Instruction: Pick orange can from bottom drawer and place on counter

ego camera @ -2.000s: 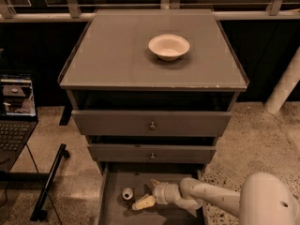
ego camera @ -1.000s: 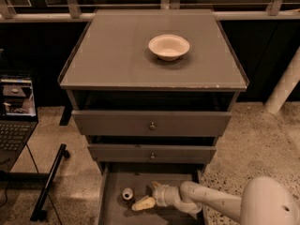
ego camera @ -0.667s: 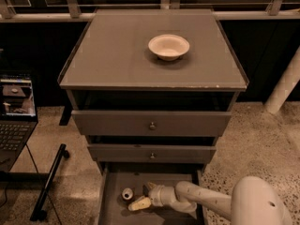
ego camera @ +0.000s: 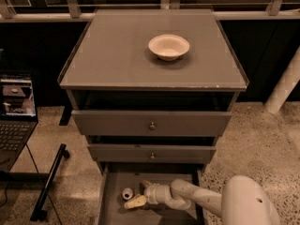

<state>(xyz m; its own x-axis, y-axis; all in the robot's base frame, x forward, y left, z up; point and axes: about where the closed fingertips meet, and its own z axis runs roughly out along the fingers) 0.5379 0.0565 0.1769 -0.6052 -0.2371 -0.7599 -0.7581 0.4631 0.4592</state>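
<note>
The orange can (ego camera: 127, 193) stands upright in the open bottom drawer (ego camera: 112, 191), showing its silvery top with a dark opening. My gripper (ego camera: 139, 194) reaches into the drawer from the right, low over the floor. Its two pale fingers are spread apart, one (ego camera: 135, 202) in front of the can and one (ego camera: 146, 185) behind. The can sits just left of the fingertips, at the mouth of the gap. The counter (ego camera: 117, 55) is the flat grey top of the cabinet above.
A pale shallow bowl (ego camera: 168, 46) sits on the counter, right of centre toward the back. The two upper drawers (ego camera: 151, 123) are slightly ajar above the bottom one. A laptop (ego camera: 16, 111) and a dark stand leg (ego camera: 49, 182) are on the left. My white arm (ego camera: 243, 203) fills the lower right.
My gripper has slid a little to the left along the drawer floor, closer to the can. The can and the bowl have not moved.
</note>
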